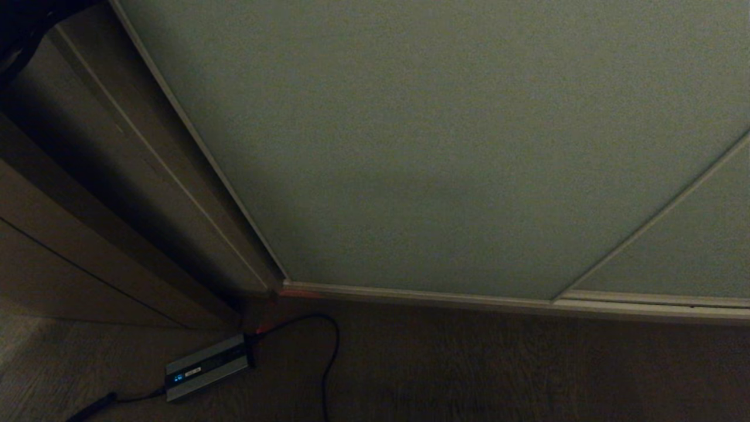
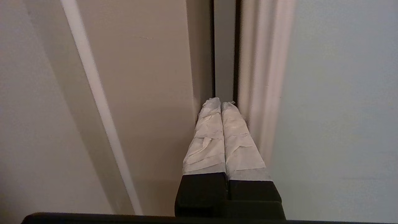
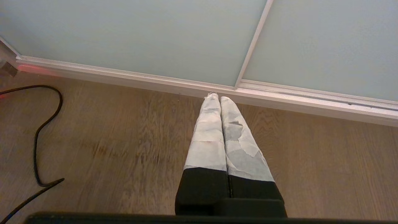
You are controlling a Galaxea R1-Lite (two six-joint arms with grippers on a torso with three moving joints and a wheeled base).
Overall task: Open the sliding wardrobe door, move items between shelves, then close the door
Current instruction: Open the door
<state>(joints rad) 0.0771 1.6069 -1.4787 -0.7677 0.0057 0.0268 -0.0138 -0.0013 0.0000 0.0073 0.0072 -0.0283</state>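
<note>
Door [image 1: 445, 146] first: the pale grey-green sliding wardrobe door fills most of the head view, standing tall, with its long side running up from the floor. It is pulled across, so nothing inside shows. A second pale panel [image 1: 691, 234] sits next to it on the right, so two panels can be counted, with one thin cream strip [image 1: 650, 223] between them. The brown wood side panel [image 1: 111, 193] stands at the left edge of the door.

One left gripper [image 2: 222, 102] has its two white-taped fingers [image 2: 206, 140] pressed flat together, holding nothing. Its tips point into the narrow dark gap between the brown wood and the cream frame [image 2: 264, 93] of the door, just beside that frame.

One right gripper [image 3: 216, 97] is also clenched, two taped fingers together and gripping nothing. It points down toward the wooden floor [image 3: 124, 140], near the cream rail [image 3: 124, 77] under the door.

On the floor lie one small grey box [image 1: 205, 366] with a lit display and one black cable [image 1: 328, 351]
</note>
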